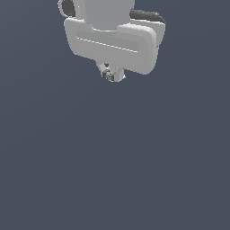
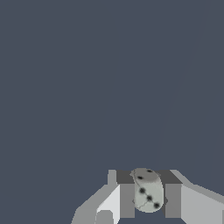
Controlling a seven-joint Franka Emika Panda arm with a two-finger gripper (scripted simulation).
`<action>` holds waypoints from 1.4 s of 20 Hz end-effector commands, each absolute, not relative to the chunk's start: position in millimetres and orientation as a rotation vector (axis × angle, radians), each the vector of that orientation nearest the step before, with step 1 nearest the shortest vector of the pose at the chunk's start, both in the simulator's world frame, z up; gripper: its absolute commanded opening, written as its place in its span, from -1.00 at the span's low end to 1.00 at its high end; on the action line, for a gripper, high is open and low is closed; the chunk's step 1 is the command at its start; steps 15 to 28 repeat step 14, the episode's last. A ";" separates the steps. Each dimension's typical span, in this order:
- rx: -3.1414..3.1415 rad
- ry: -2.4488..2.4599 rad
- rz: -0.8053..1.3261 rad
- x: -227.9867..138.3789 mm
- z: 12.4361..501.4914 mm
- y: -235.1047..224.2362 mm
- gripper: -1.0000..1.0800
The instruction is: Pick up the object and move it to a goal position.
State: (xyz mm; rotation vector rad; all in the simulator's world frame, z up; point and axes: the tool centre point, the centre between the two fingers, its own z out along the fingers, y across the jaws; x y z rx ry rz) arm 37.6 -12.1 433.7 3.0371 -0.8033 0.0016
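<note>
We see a flat dark blue-grey surface (image 1: 115,170) filling both views. Against it, near the top of the exterior view, hangs the white body of the arm (image 1: 112,40), broad and rounded, with dark patches at its two upper corners. Below that body the gripper (image 1: 110,75) pokes out as a short stub. In the wrist view the gripper (image 2: 149,197) shows far more plainly: two fingers (image 2: 127,199) with dark grey pads stand close on either side of the object (image 2: 148,192), and both pads touch it, so the jaws are clamped on it. The object is small, pale and rounded, with a few black dots on its face. In the exterior view it (image 1: 108,76) is only a tiny speck between the fingertips.
</note>
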 end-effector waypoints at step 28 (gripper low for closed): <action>3.037 -0.803 0.000 46.9 460.9 -13.3 -1.00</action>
